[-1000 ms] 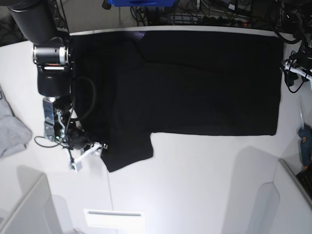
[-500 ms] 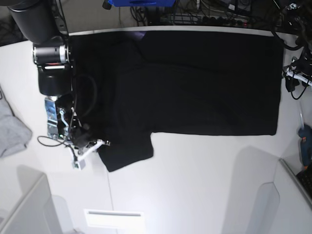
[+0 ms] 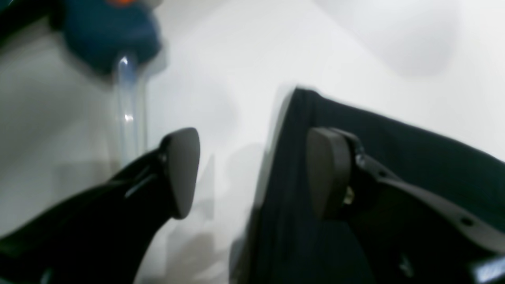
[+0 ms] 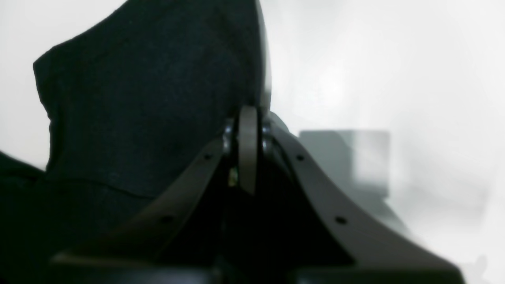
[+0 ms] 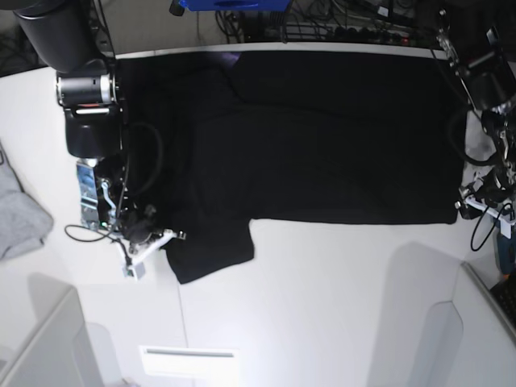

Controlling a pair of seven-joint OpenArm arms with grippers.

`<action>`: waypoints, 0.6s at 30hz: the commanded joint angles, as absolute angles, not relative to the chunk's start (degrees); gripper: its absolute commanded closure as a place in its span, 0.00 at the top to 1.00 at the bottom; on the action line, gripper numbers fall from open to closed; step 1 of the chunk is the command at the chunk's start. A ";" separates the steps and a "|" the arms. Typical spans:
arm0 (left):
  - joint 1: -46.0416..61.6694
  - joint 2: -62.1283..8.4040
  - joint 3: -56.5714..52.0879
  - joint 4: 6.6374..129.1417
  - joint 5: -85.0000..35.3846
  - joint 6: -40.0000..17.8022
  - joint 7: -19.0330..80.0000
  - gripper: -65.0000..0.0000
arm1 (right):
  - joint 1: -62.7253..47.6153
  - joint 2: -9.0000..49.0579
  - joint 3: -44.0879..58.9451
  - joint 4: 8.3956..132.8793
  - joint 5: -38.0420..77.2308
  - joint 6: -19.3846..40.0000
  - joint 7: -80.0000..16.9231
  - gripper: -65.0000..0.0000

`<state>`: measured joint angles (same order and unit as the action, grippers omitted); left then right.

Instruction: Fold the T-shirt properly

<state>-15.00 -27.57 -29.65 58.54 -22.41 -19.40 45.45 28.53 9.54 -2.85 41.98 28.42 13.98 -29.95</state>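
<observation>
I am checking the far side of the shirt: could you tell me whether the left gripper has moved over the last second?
Yes. The left gripper has travelled down the T-shirt edge to its near corner.

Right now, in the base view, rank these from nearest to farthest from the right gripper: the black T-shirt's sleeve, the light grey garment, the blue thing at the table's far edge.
Right gripper, at the view's left:
1. T-shirt sleeve: at the fingertips, lower left.
2. Light grey garment: far left edge.
3. Blue thing: top edge, past the table.
</observation>
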 commanded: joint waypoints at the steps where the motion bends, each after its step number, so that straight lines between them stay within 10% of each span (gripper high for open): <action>1: -17.71 -28.97 -29.93 57.54 -21.05 -19.12 44.26 0.63 | 29.58 9.98 -2.77 42.51 28.18 13.67 -31.08 0.00; 18: -29.49 -26.51 -22.46 40.75 -15.60 -18.86 36.18 0.63 | 29.76 9.98 -2.77 42.59 28.18 13.67 -30.90 0.00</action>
<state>-27.88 -25.30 -22.26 39.92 -15.07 -18.83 37.17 28.53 9.61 -2.85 42.02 28.47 13.98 -30.15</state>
